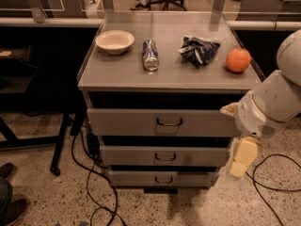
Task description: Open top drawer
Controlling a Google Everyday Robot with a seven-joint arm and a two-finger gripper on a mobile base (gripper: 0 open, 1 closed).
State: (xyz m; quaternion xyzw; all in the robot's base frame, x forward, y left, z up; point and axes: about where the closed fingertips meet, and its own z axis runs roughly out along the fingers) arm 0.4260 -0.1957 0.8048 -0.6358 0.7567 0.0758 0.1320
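The top drawer [127,122] is the tallest grey front of three in the metal cabinet, with a small dark loop handle [169,122] at its centre. A dark gap shows between its upper edge and the cabinet top. My gripper [242,158] hangs cream-coloured below the white arm [273,102] at the cabinet's right side, level with the middle drawer [127,155] and to the right of the top drawer's handle. It touches no handle.
On the cabinet top [169,74] lie a white bowl [114,41], a can on its side [150,54], a crumpled dark bag [198,50] and an orange [238,60]. The bottom drawer [131,178] sits below. Cables [94,187] run over the floor. A shoe [9,206] shows at lower left.
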